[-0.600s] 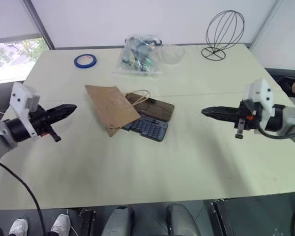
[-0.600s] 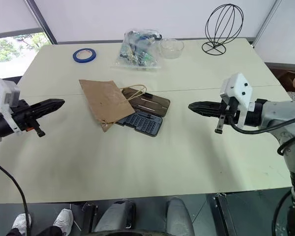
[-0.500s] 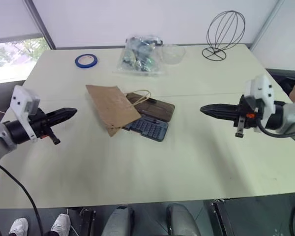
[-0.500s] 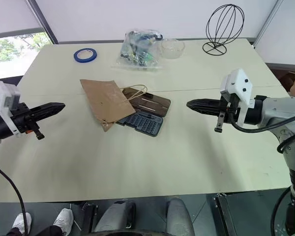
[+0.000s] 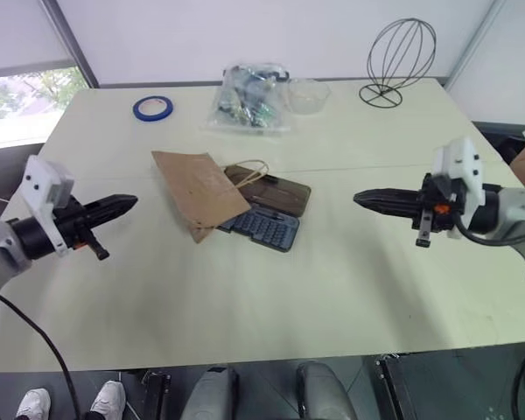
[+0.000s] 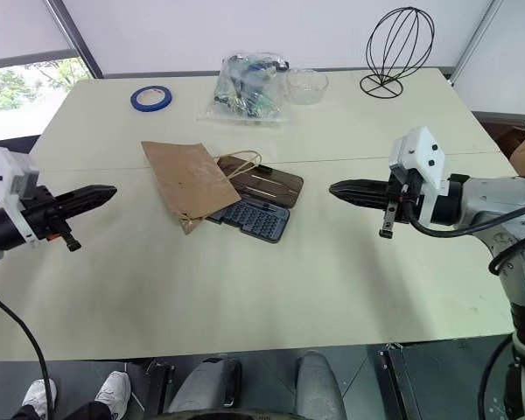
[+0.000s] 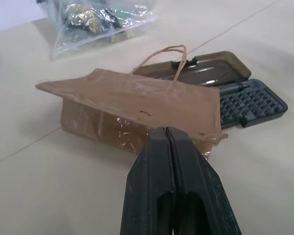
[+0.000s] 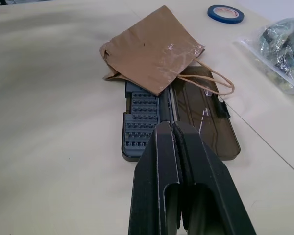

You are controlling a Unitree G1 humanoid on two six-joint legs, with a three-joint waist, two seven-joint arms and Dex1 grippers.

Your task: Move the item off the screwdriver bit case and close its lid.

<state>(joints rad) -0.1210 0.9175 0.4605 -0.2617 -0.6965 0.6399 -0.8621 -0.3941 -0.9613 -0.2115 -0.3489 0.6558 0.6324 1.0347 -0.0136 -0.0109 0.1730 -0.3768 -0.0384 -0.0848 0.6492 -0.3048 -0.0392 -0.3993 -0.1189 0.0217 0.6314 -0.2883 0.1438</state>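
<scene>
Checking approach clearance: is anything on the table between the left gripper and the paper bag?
Nothing visible. Only bare table lies between the left gripper and the paper bag, which rests partly on the open bit case.

My head cam's two eyes looked fwd & down from high over the tabletop (image 5: 271,289), both taking in nearly the same wide spread, right eye offset a bit. My left wrist cam sat low, close, sighting along my left gripper (image 7: 167,132) at the paper bag (image 7: 132,105) & bit case (image 7: 245,100). My right wrist cam looked along my right gripper (image 8: 174,128) at the same pair from the opposite side.
</scene>
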